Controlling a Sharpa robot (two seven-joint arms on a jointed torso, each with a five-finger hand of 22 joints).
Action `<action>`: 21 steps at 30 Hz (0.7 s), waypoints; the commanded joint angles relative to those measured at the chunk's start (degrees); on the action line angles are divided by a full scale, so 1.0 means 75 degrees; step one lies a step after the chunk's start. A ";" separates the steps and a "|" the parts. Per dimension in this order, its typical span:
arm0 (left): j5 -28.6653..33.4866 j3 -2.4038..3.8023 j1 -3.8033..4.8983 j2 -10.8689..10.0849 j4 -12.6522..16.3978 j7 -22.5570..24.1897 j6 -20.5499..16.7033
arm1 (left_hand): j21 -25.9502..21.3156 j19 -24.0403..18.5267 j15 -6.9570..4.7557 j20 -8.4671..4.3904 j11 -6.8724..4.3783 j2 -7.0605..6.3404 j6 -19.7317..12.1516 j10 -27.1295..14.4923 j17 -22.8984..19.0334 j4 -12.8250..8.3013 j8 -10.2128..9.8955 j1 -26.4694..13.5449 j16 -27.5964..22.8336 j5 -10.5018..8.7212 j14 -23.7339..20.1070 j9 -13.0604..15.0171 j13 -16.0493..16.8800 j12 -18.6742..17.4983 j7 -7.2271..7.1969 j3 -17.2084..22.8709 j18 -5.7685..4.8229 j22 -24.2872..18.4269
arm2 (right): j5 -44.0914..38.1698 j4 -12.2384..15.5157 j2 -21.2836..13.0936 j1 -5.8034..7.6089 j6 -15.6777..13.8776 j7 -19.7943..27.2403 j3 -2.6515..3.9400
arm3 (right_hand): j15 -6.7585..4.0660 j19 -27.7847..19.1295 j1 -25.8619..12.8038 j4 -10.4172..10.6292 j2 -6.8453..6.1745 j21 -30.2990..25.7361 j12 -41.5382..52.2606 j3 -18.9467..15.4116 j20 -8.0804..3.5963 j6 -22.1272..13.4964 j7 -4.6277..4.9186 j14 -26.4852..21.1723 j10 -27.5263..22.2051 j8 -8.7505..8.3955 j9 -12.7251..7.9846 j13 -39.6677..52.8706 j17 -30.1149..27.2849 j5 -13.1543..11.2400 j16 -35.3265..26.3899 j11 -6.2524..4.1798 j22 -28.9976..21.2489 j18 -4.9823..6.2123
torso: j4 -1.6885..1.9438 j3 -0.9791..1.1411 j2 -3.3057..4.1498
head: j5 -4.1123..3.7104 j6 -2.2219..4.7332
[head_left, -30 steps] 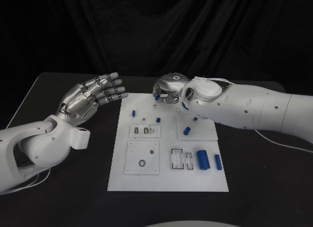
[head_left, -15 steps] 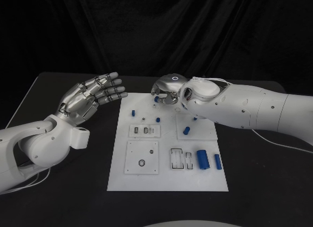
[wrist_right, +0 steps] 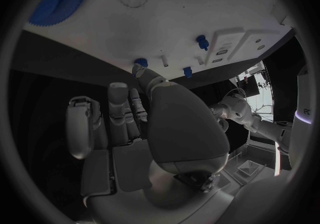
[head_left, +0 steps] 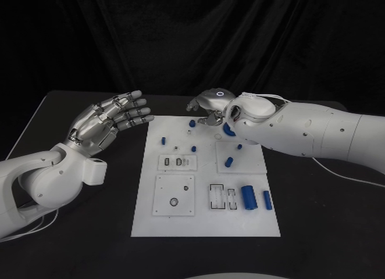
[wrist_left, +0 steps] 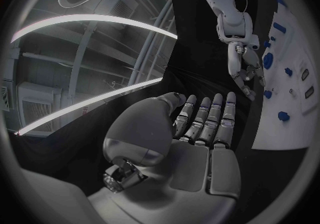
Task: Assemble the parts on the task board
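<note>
Our right hand (head_left: 211, 110) sits over the board's (head_left: 207, 224) far edge, just clear of a blue peg (head_left: 192, 122) it has let go, fingers loosely curled, holding nothing we can see. Left hand (head_left: 109, 120) is spread, idle. We should leave the peg standing, draw the hand away.

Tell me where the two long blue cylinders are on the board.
In the head view, the two long blue cylinders lie side by side at the task board's near right corner, just right of the black-outlined rectangular slot.

The right hand (head_left: 211, 107) hung over the task board (head_left: 207, 224) at its 12 o'clock edge, blocking that end. The left hand (head_left: 109, 119) stood beside the board at 10 o'clock, off it. The 6 o'clock edge lay free.
</note>
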 commanded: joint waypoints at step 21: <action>0.0113 0.0006 0.0004 -0.0037 0.0036 0.1247 0.0093 | 0.0006 -0.0054 -0.0004 0.0011 0.0041 0.0003 0.0047 0.0026 -0.0015 0.0001 0.0043 -0.0063 0.0051 0.0025 -0.0050 0.0005 0.0006 0.0024 0.0020 0.0068 -0.0051 -0.0014 | 0.0822 0.2574 -0.3284 0.0678 0.0538 -0.0716 -0.0196 | -0.0434 -0.0100 -0.1412 0.1436 0.0017 -0.0162 0.9532 -0.1085 -0.0386 0.1093 0.0173 0.1982 0.6396 0.0011 0.0049 1.1179 0.5858 -0.0828 0.2538 -0.0777 0.0708 0.0154 | -0.0061 -0.0035 -0.0048 | -0.0016 -0.0024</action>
